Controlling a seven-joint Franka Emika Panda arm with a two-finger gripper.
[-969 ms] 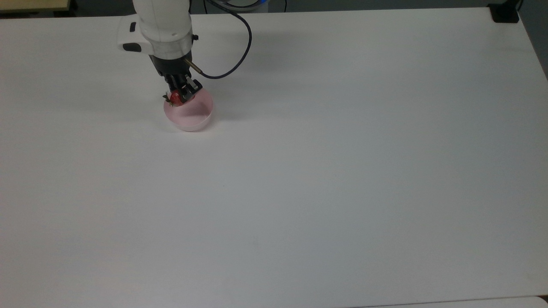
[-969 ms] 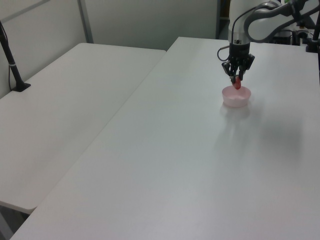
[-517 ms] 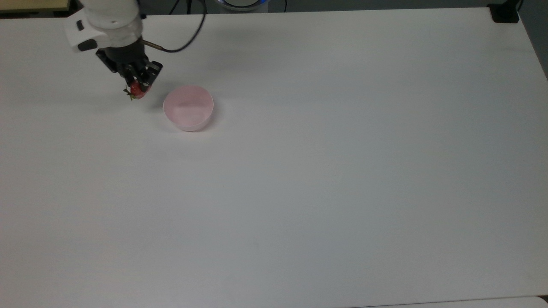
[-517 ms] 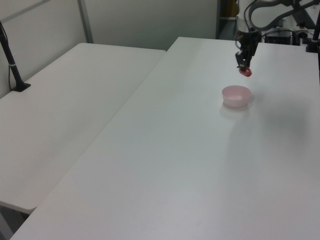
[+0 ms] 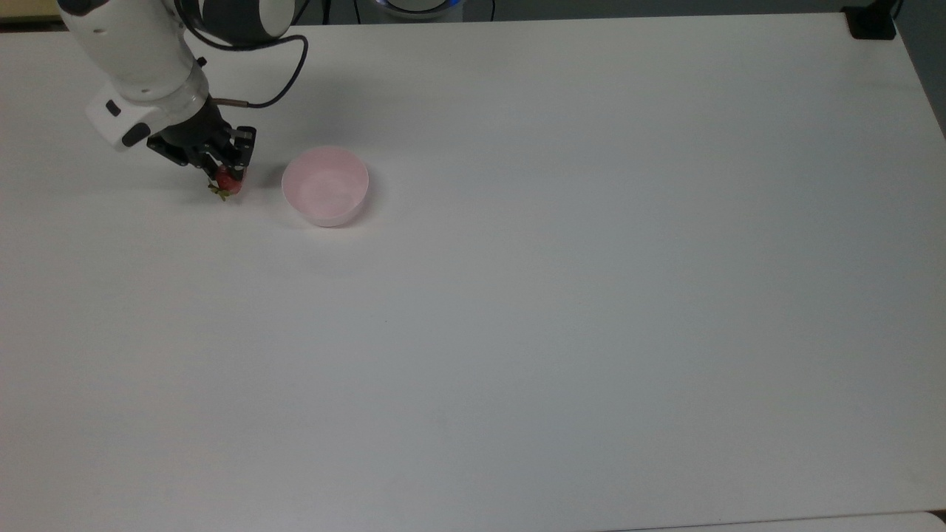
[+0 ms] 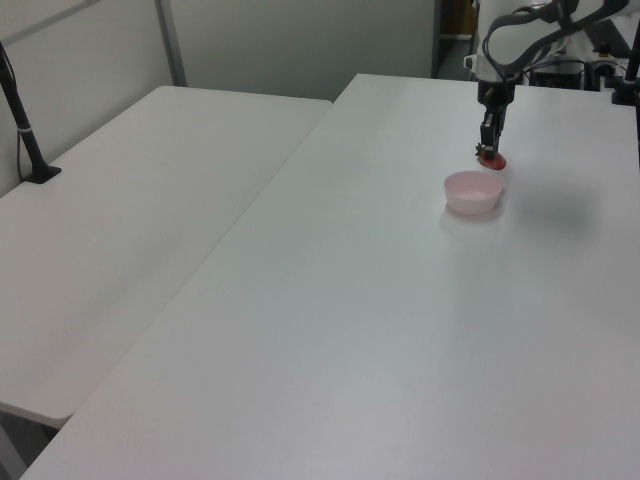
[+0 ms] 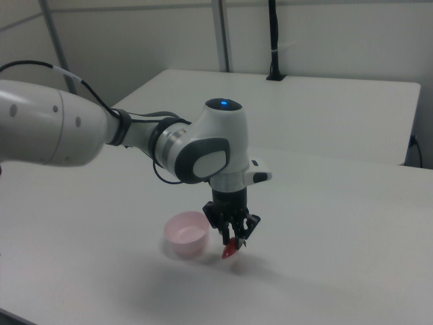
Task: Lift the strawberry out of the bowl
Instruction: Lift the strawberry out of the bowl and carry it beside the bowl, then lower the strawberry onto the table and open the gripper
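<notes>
1. In the top view we see the gripper [image 5: 228,177] to the top view's left of the bowl [image 5: 325,185], its two fingers pinched on the strawberry [image 5: 227,182].
2. The strawberry is outside the bowl: near it but apart from it, with bare white table [image 5: 562,295] between them in the top view.
3. Its green leafy end points toward the top view's lower left, away from the bowl.
4. In the right view the strawberry [image 7: 229,250] hangs from the gripper [image 7: 233,244] on the right view's right of the bowl [image 7: 186,234], low above the table; we cannot tell whether it touches the surface.
5. In the left view the gripper [image 6: 488,152] points down just beyond the far rim of the bowl [image 6: 473,191], with the strawberry [image 6: 490,159] at its tip.
6. We see nothing inside the pale pink bowl, which stands upright on the table.
7. A dark cable [image 5: 284,85] loops from the arm's wrist in the top view.
</notes>
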